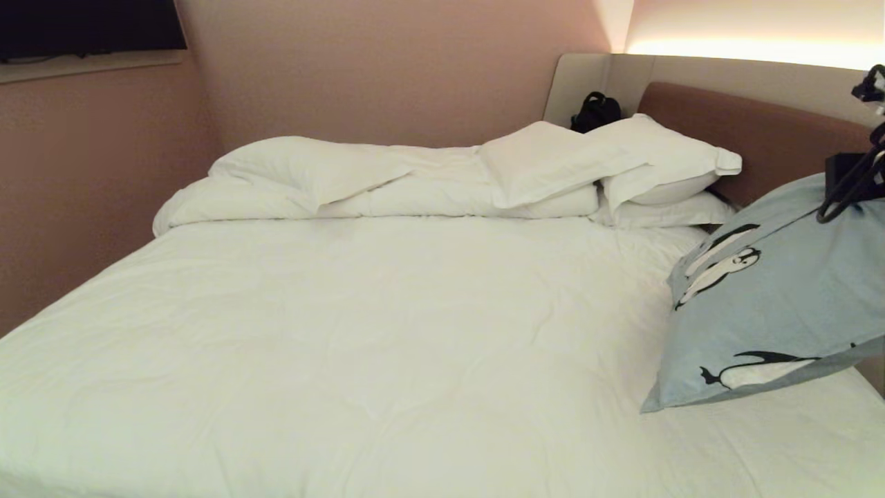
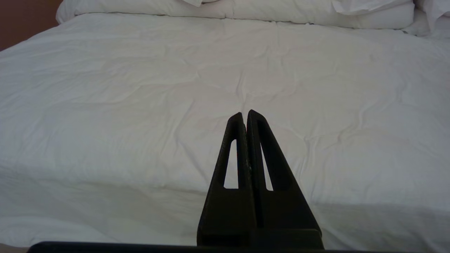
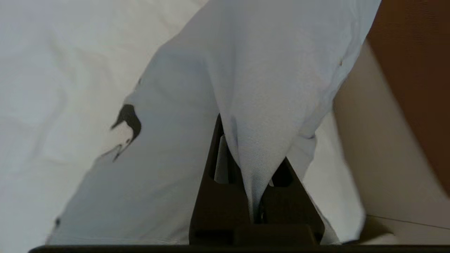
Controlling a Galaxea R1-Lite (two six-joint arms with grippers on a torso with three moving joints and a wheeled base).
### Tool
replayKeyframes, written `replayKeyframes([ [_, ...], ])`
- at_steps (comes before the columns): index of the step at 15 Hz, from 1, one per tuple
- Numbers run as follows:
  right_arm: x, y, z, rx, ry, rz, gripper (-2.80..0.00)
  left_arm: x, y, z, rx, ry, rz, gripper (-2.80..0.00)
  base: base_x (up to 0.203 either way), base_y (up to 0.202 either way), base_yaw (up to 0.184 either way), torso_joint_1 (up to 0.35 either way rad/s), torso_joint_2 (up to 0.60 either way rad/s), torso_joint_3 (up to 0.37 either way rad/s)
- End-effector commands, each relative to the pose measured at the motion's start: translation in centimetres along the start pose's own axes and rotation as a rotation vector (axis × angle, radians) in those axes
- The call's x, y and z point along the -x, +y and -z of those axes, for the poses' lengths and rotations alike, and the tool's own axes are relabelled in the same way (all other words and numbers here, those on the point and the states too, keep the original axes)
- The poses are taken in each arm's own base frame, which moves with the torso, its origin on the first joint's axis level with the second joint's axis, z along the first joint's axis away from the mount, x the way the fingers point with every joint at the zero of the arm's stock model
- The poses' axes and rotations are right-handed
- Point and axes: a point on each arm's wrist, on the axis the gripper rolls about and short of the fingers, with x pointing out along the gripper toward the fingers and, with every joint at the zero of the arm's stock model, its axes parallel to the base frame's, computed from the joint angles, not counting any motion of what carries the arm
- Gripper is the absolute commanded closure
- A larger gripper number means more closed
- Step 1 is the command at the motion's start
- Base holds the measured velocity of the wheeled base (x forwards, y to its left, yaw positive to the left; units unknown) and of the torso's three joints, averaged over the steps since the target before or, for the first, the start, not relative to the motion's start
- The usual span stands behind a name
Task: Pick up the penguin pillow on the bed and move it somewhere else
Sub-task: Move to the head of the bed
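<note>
Below the right gripper [image 3: 251, 196], the penguin pillow [image 1: 774, 304] hangs by a pinched fold of its light blue cover, the jaws clamped tight on the fabric. Its lower corner touches the white sheet of the bed [image 1: 346, 332] near the right edge, the brown headboard [image 1: 753, 131] behind the gripper. Beyond it, white pillows [image 1: 608, 162] and a folded duvet [image 1: 332, 183] line the far side. Low at the near edge, the left gripper [image 2: 245, 117] hangs pressed shut over bare sheet, holding nothing.
</note>
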Motion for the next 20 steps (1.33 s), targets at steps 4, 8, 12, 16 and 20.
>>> replayKeyframes([
  [4, -3.3, -0.7, 0.4, 0.275, 0.048, 0.175, 0.00, 0.0, 0.0, 0.0, 0.001, -0.001, -0.001, 0.00, 0.000, 0.000, 0.000, 0.000, 0.00, 0.000],
  [8, -5.8, -0.5, 0.6, 0.372, 0.061, 0.252, 0.00, 0.0, 0.0, 0.0, 0.001, -0.001, -0.001, 0.00, 0.000, 0.000, 0.000, 0.000, 0.00, 0.000],
  [12, -8.7, -0.3, 1.0, 0.455, 0.083, 0.326, 0.00, 0.0, 0.0, 0.0, -0.001, -0.001, -0.001, 0.00, 0.000, 0.000, 0.000, 0.000, 0.00, 0.000],
  [16, -8.7, -0.2, 1.1, 0.442, 0.085, 0.325, 0.00, 0.0, 0.0, 0.0, -0.001, -0.001, -0.001, 0.00, 0.000, 0.000, 0.000, 0.000, 0.00, 0.000],
  [20, -5.7, -0.1, -0.1, 0.383, 0.025, 0.346, 0.00, 0.0, 0.0, 0.0, 0.000, -0.001, -0.001, 0.00, 0.000, 0.000, 0.000, 0.000, 0.00, 0.000],
])
